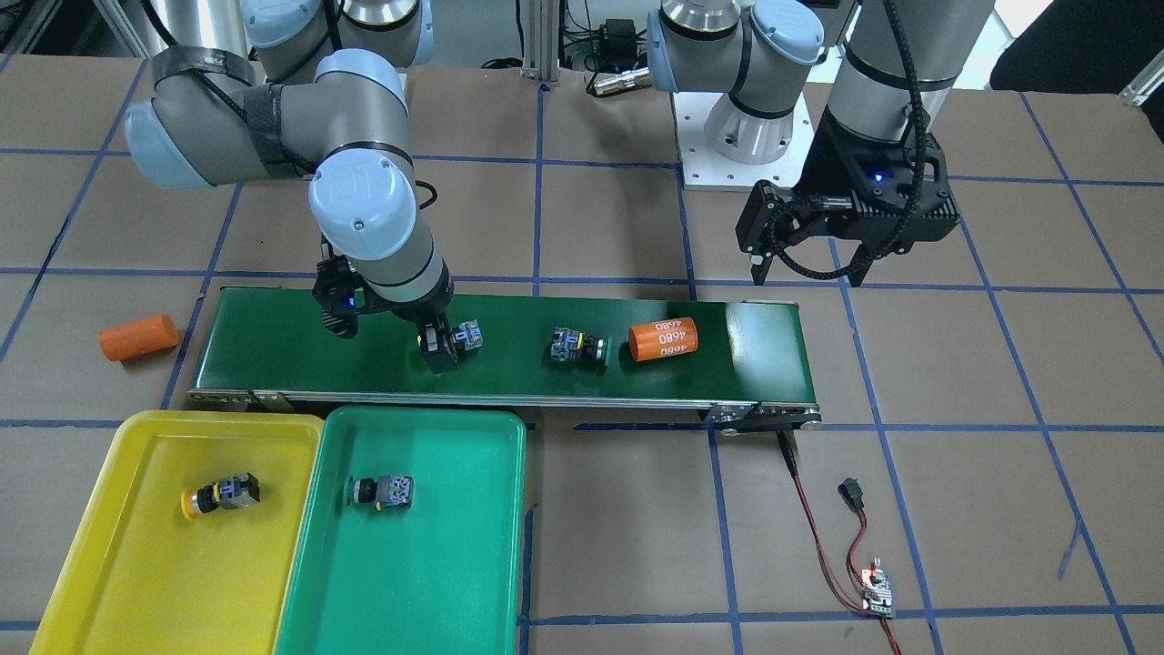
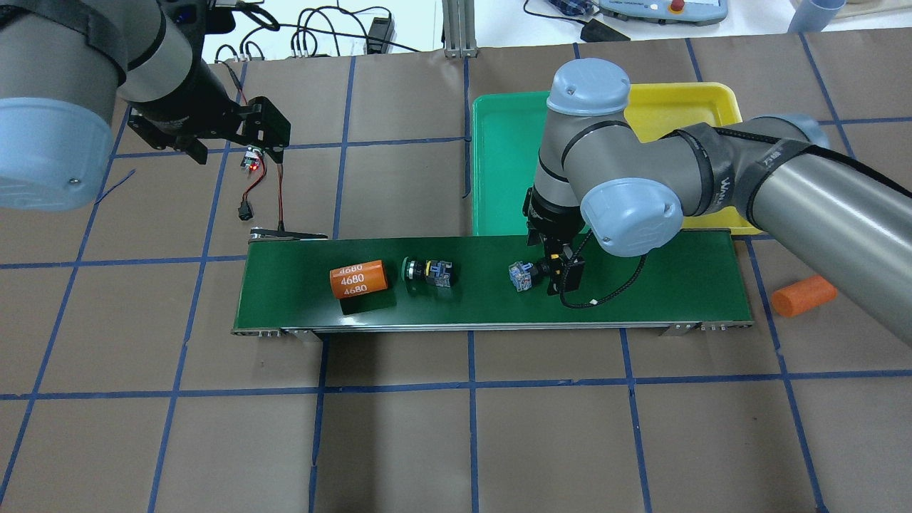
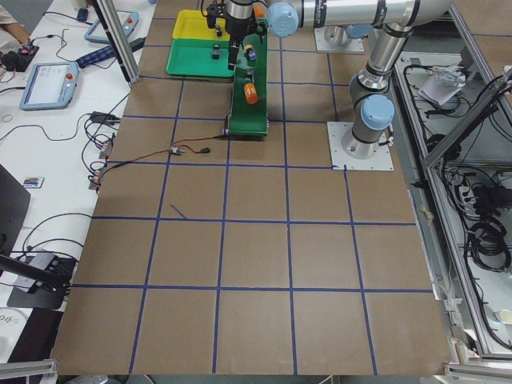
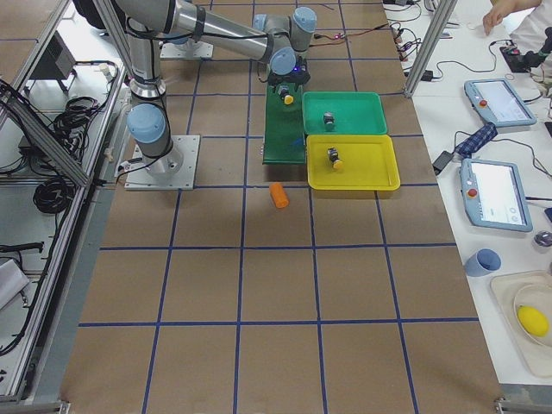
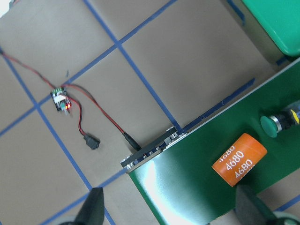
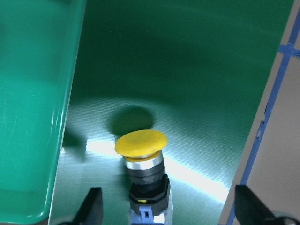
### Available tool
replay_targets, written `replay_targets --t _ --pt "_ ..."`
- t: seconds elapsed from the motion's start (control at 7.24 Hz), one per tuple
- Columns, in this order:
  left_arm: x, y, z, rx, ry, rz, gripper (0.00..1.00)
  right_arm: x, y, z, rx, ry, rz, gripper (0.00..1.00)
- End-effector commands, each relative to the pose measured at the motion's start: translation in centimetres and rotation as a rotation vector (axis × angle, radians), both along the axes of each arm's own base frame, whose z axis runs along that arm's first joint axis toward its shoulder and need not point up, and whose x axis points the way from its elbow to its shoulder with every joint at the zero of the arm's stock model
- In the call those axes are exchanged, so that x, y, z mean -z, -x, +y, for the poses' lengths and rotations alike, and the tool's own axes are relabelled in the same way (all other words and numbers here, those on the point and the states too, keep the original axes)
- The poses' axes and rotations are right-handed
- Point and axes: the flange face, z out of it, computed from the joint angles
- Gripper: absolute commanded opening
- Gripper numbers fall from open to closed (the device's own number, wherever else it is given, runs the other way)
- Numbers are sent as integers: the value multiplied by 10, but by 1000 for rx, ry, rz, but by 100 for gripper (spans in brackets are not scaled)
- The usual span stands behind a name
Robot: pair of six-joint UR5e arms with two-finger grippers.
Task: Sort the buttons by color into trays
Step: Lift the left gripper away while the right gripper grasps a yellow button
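Right gripper (image 6: 169, 207): jaws wide, holding nothing, one finger on either side of a yellow button (image 6: 140, 143) with a gap between each finger and the button body. The button lies on its side about mid-width on the conveyor belt (image 1: 273, 350), left of centre in the front-facing view, with bare belt between it and both long edges. Further right on the belt lies a green button (image 1: 577, 347), well apart from the first. Just beside its cap is an orange cylinder (image 1: 663, 339) marked 4680. Bare belt runs from there to the right end. The green tray (image 1: 436, 573) has its upper rim just beside the belt's lower edge. The yellow tray (image 1: 127, 573) adjoins it at lower left, the rims touching. A second green button (image 1: 382, 492) lies in the green tray and a second yellow button (image 1: 221, 494) in the yellow tray, each near the upper end, with open floor below. A second orange cylinder (image 1: 138, 337) rests on the table (image 1: 1000, 409) off the belt's left end. Left gripper (image 1: 807, 273): jaws wide, holding nothing, hanging over the table at upper right, above the belt's right end. A small circuit board (image 1: 878, 591) with red wires lies at lower right.
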Motion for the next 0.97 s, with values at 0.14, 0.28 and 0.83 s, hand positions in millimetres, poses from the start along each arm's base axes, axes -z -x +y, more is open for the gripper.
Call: replay_targets --t 0.14,0.28,0.83 --pt "-3 0 6 -47 -5 -1 100 26 0 0 -3 -19 3 100" --pt "-6 0 9 -47 1 -1 100 31 4 6 -13 -30 16 98" --pt "-6 0 8 -47 -1 -1 100 18 14 -5 -15 15 11 0"
